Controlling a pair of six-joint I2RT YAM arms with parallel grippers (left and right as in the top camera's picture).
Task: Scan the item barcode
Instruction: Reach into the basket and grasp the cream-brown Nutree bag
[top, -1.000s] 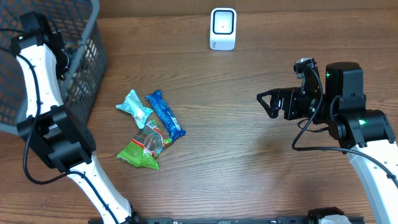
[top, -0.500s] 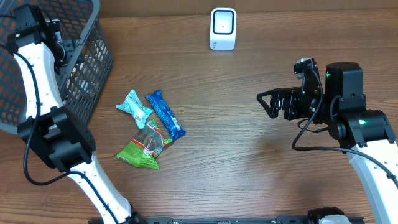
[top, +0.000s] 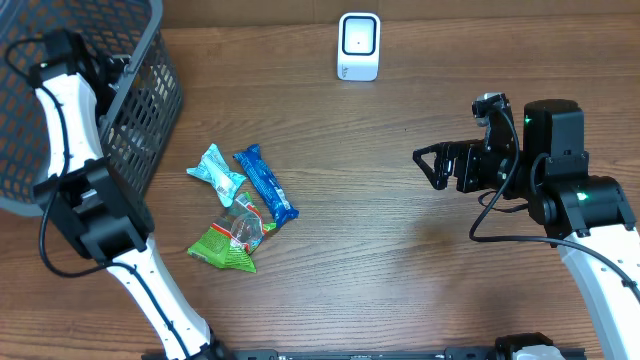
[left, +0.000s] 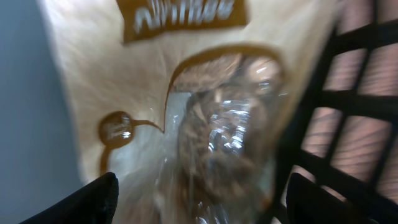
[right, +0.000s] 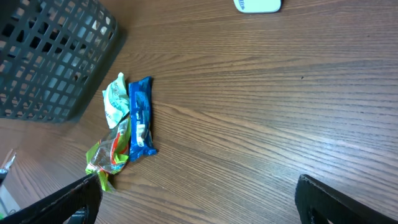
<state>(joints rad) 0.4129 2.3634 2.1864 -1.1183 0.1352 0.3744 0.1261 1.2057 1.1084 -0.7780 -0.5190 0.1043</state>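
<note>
Left gripper (left: 199, 196) is inside the grey basket (top: 150, 90), reaching in through the open top. Wrist view is blurred and very close. A beige snack bag (left: 186, 93) with a brown label and a clear window fills the space straight ahead of the hand and runs down between the fingers (left: 93, 199). Jaws stand well apart, with the bag's edges close to both tips. Can't tell from this view whether the pads actually touch the bag, so the grip is unconfirmed. The basket's black mesh is just off the hand's right finger.

Right gripper (top: 432, 166) hangs above bare table (top: 380, 250), jaws spread wide, nothing between them. Fingers point across the table toward the other arm.

The white scanner (top: 358, 46) stands upright at the far table edge, well apart from both hands. It is nearer the right gripper, off to one side of its fingertips.

Three loose packets lie in a touching cluster on the table, well ahead of the right gripper's open fingers and just outside the basket wall. They are a teal packet (top: 215, 170), a blue bar (top: 266, 184) and a green packet (top: 222, 245). Neither hand touches them.
</note>
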